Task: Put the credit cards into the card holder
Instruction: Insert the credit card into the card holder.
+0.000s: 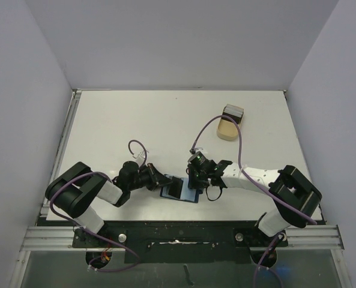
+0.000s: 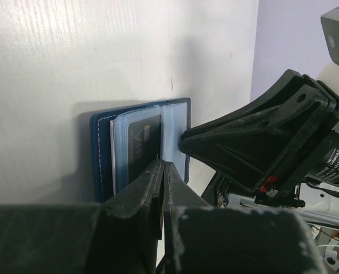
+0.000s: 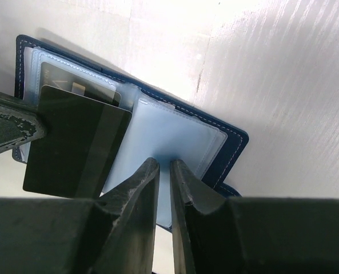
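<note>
The card holder (image 1: 181, 191) lies open on the table near the front edge, navy outside (image 3: 233, 142) with pale blue clear sleeves. My left gripper (image 1: 161, 179) (image 2: 164, 165) is shut on a black credit card (image 3: 72, 148) with a glossy stripe. It holds the card flat over the holder's left half. Another dark card (image 3: 78, 84) (image 2: 143, 142) sits inside a sleeve beneath it. My right gripper (image 1: 194, 178) (image 3: 164, 162) is shut to a narrow slit. Its tips rest on the holder's right-hand sleeve (image 3: 175, 137). More cards (image 1: 233, 113) stand at the far end of the dish.
A tan oval dish (image 1: 227, 131) lies at the back right of the white table (image 1: 135, 120). A purple cable (image 1: 241, 150) loops from the right arm toward it. Grey walls close in the left, right and back. The two grippers almost touch over the holder.
</note>
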`<action>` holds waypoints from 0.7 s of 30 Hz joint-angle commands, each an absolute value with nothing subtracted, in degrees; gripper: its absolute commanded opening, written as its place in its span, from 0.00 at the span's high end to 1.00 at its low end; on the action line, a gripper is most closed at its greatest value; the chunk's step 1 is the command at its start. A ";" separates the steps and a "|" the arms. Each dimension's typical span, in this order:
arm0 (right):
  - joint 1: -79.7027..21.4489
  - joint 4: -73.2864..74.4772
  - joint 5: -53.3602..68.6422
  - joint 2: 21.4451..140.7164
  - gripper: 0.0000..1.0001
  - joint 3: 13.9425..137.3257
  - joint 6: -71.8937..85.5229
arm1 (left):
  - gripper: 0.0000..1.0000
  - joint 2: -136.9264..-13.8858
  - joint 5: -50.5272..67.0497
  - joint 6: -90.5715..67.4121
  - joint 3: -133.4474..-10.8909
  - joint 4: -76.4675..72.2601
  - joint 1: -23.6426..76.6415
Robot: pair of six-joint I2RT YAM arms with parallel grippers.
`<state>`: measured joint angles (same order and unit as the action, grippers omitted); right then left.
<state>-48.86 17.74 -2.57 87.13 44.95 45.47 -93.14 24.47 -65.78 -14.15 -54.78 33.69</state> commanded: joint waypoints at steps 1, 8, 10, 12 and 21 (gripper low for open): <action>-49.38 16.93 -4.60 86.95 0.84 44.74 46.05 | 1.00 -91.50 23.87 -66.00 -14.70 -59.61 34.10; -49.39 17.35 -5.25 86.69 0.84 44.74 46.32 | 1.00 -86.50 21.52 -63.42 -15.13 -53.46 34.18; -49.39 17.45 -4.85 86.83 0.84 44.82 46.36 | 1.00 -86.79 21.56 -62.87 -15.44 -53.13 34.23; -49.47 17.57 -4.83 86.72 0.84 44.63 46.61 | 1.00 -87.65 21.78 -62.61 -15.70 -53.30 34.22; -49.52 17.58 -5.21 86.00 0.84 44.48 46.85 | 1.00 -92.27 23.27 -63.62 -15.91 -57.69 34.53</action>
